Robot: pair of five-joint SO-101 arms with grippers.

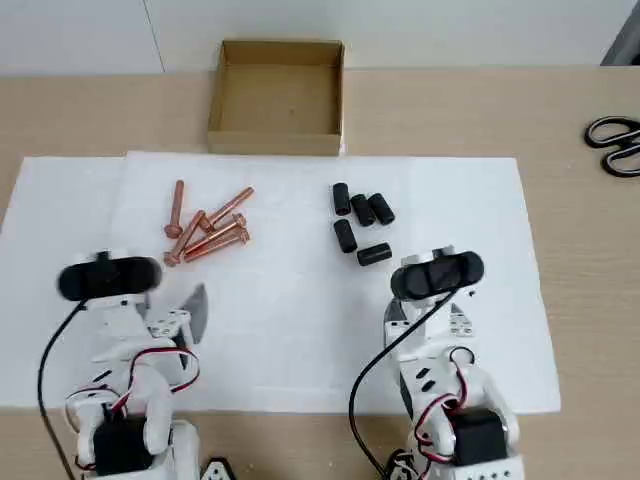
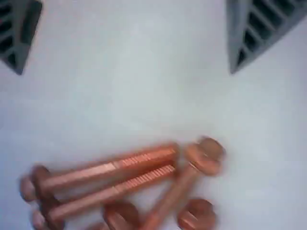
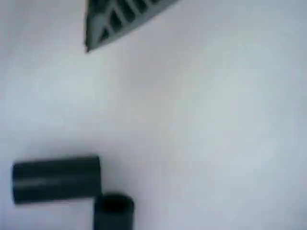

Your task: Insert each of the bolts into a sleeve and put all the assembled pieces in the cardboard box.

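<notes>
Several copper bolts (image 1: 205,228) lie in a loose pile on the left of the white sheet (image 1: 290,300). Several black sleeves (image 1: 360,222) lie scattered on the right. The open cardboard box (image 1: 275,95) stands behind the sheet, with nothing inside. My left gripper (image 2: 125,72) hovers open just short of the bolts (image 2: 120,179), its grey fingers (image 2: 256,28) wide apart with nothing between them. A grey part of my right gripper (image 3: 120,19) hangs over bare sheet, a little way from two sleeves (image 3: 55,179).
Black-handled scissors (image 1: 615,145) lie on the wooden table at the far right edge. Both arm bases stand at the near edge of the sheet. Bare sheet stretches between the bolt pile and the sleeves.
</notes>
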